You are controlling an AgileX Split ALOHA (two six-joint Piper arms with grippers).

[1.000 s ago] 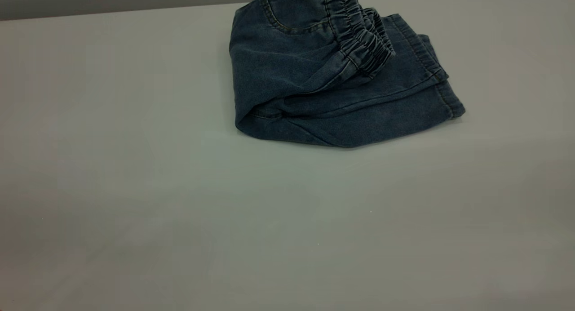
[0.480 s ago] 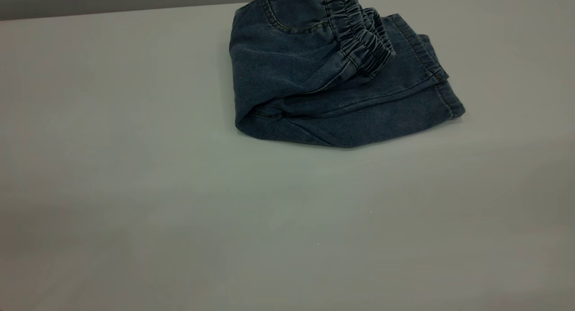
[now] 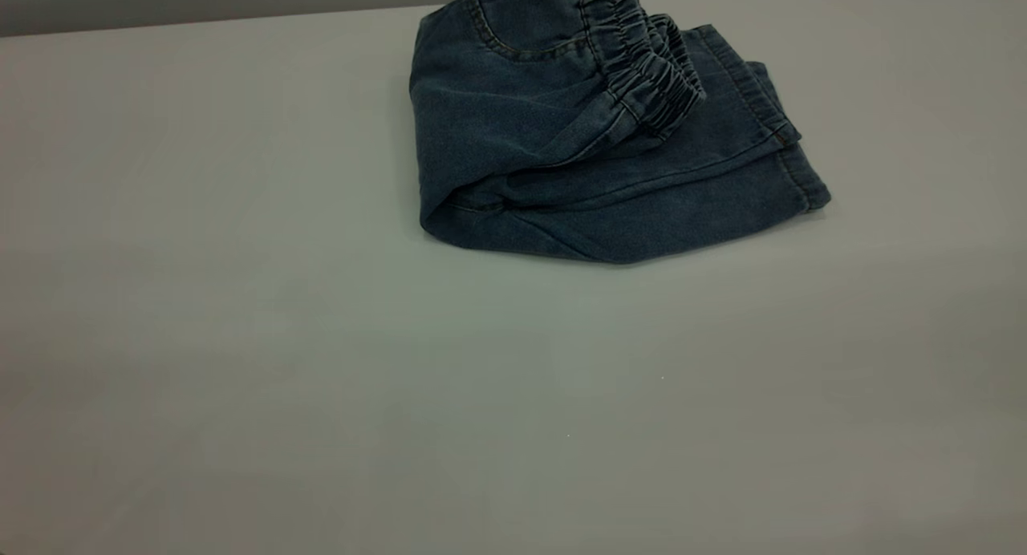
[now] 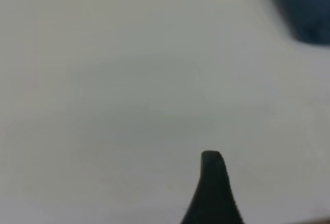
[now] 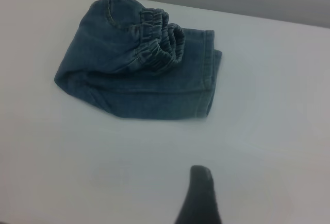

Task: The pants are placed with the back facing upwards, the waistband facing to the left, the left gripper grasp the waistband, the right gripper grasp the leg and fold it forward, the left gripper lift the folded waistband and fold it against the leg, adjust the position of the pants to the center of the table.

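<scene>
Faded blue denim pants (image 3: 594,138), folded, waistband (image 3: 642,74) atop; nudging may unfold. Left gripper (image 4: 214,188), right gripper (image 5: 200,195) off pants; can't tell jaw state.

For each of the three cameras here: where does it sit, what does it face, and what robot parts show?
Exterior: faces the table from above; folded pants at the far edge; no arms visible.
Left wrist: over bare table; left gripper tip, pants corner.
Right wrist: looks across at the pants; right gripper tip.
Shared: the pants, waistband on top.
</scene>
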